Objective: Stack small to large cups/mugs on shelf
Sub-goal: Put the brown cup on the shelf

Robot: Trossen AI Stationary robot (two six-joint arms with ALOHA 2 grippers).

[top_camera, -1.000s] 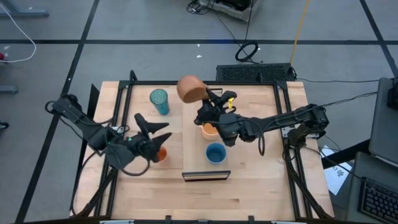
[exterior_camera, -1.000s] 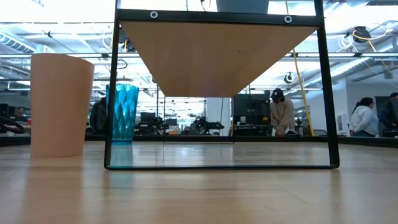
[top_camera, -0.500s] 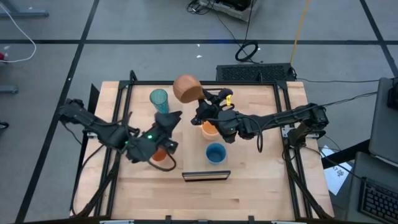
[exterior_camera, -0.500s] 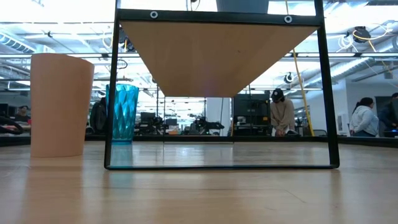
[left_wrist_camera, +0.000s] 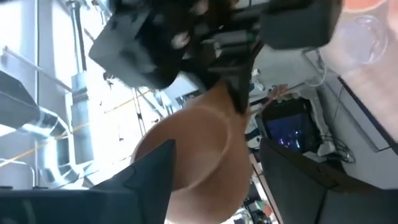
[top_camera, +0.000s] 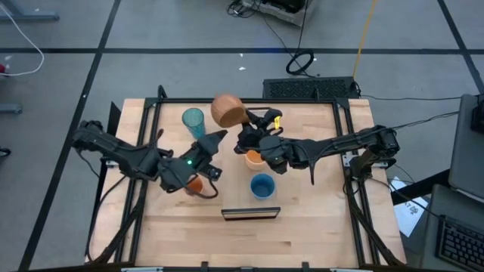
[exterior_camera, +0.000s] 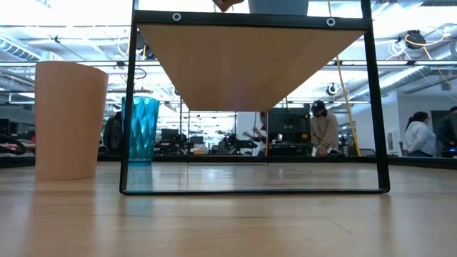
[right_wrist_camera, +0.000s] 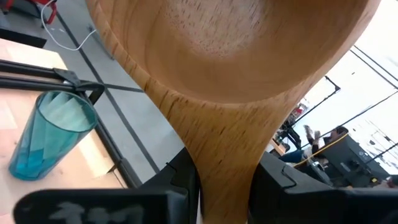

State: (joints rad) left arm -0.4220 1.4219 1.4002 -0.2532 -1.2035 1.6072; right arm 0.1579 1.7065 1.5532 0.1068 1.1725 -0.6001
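My right gripper [top_camera: 253, 127] is shut on the tan wooden mug [top_camera: 227, 110], which hangs in the air over the far end of the shelf [top_camera: 240, 200]. My left gripper [top_camera: 217, 139] is open just near-left of the mug. In its wrist view its two fingers [left_wrist_camera: 152, 180] stand on either side of the mug's body [left_wrist_camera: 199, 155]; I cannot tell whether they touch it. An orange cup [top_camera: 255, 158] and a blue cup [top_camera: 262, 185] stand on the shelf. The teal tumbler [top_camera: 193, 122] stands on the table, and another orange cup [top_camera: 195, 186] sits partly under my left arm. My right gripper pinches the mug's wooden handle [right_wrist_camera: 222, 163] between its two fingers [right_wrist_camera: 184, 175]. The fingers come in about level from the table's right side. The mug's body [right_wrist_camera: 236, 43] sticks out beyond the fingertips, lifted clear of the shelf and the table.
A black frame [top_camera: 151, 121] runs around the tabletop and the shelf stands on its own legs. In the low view a tan cup [exterior_camera: 68, 121] and the teal tumbler [exterior_camera: 143, 130] stand at the left, beside the shelf's black leg [exterior_camera: 128, 107]. People stand in the room beyond.
My left gripper has swung toward the table's far right, up to the held mug, and has rolled about its own axis so that its fingers now flank the mug. The mug has stayed in my right gripper at nearly the same place.
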